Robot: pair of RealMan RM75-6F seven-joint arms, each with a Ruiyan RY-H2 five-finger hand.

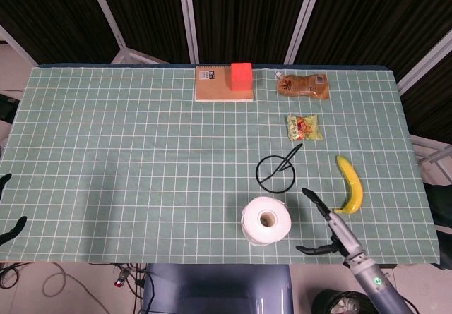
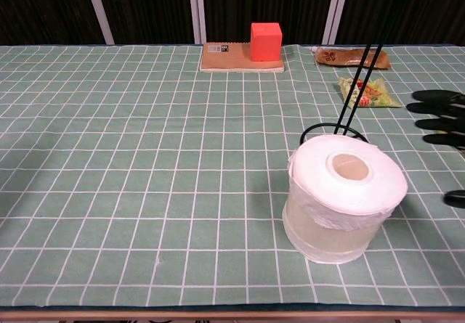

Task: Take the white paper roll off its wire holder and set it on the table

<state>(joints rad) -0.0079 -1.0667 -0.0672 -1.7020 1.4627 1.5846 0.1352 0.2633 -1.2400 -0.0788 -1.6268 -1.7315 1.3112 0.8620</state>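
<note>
White roll (image 1: 265,220) is seen standing on end on the counter (image 1: 127,159), core hole up, near the front edge and just in front of the wire holder (image 1: 276,173). Roll and holder base appear close, possibly touching; this cannot be settled from either view. The holder's upright rods lean away toward the back right in the chest view.

The right robot hand (image 1: 321,226) is spread wide and holds nothing; it is apart from the roll, to its right. Dark fingers (image 2: 436,111) are noted at the right margin of the chest view. Of the left robot hand (image 1: 8,215) only dark tips are seen at the left edge of the head view; its state cannot be told.

Task judged essentially complete: roll off the holder, resting on the cloth.

Risks:
- The roll is near the front edge; a brush from the retreating right arm could be enough to push it off.
- The holder could be tipped if the rods are clipped.
- The banana (image 1: 349,185) lies close to the hand's likely path and could be nudged.

Count:
- roll: one
- holder: one
- banana: one
- red cube (image 1: 241,76): one
- notebook (image 1: 215,86): one
- snack packets: two, brown (image 1: 302,86) and green (image 1: 304,127)
</note>
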